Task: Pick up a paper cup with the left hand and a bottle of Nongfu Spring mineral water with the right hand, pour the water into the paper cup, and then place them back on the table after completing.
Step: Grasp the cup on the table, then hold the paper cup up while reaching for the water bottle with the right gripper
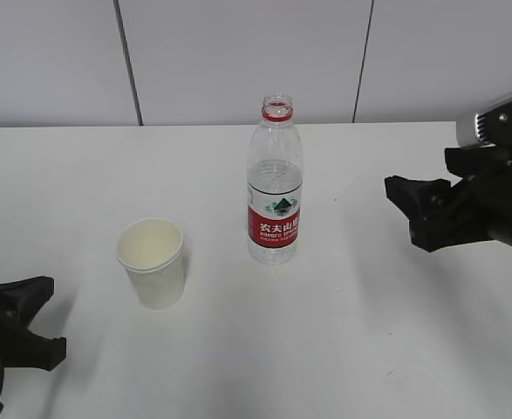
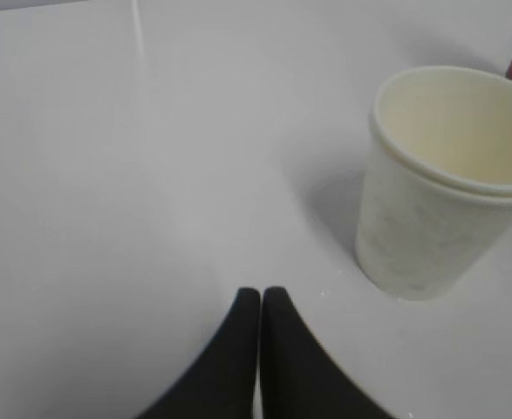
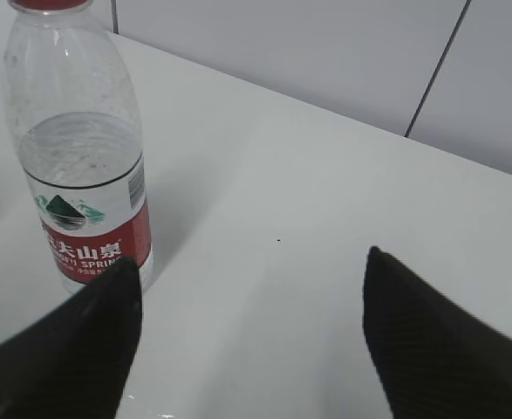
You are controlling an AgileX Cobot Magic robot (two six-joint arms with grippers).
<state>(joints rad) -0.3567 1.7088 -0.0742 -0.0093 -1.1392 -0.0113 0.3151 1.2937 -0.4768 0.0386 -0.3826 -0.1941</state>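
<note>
Well apart: bottle left of right gripper.

Bright, even, diffuse light washes out the white table. Shadows under the paper cup are faint and soft. Wrist views look slightly hazy.

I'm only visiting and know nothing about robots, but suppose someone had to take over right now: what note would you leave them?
Left hand: shut, empty, low over the table, short of the paper cup.
Right hand: open, empty, off to the right of the bottle, not touching it.
Cup stands upright and looks empty. Bottle stands upright behind and to its right, cap off, water a little over halfway up.
Done: nothing picked up yet.
Left: open the left hand and grasp the cup, grasp the bottle, pour, set both back down.
</note>
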